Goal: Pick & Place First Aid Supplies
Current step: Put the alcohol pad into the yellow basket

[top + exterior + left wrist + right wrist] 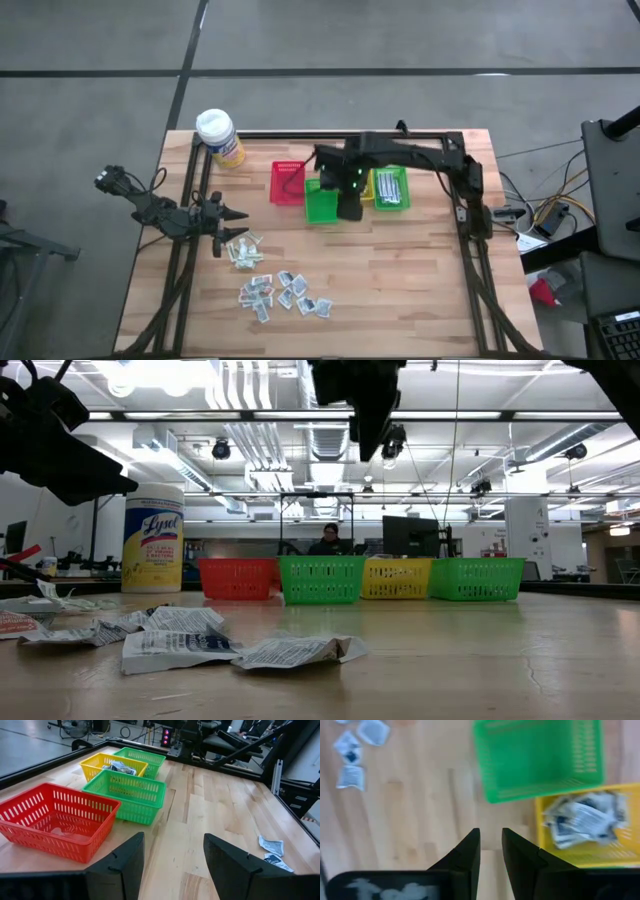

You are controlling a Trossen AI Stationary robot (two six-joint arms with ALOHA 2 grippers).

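Beside the loose packets (284,293) stand four bins (339,192) and a wipes canister (219,137).

The high view looks straight down on the whole surface (400,290), from well above. The low view sits at surface height, close to the packets (200,645), facing level across to the bins (320,580) and the room behind. The left wrist view looks forward and slightly down toward the bins (125,792), seen large at upper left. The right wrist view looks straight down, near the green bin (540,757). All four share the bins.
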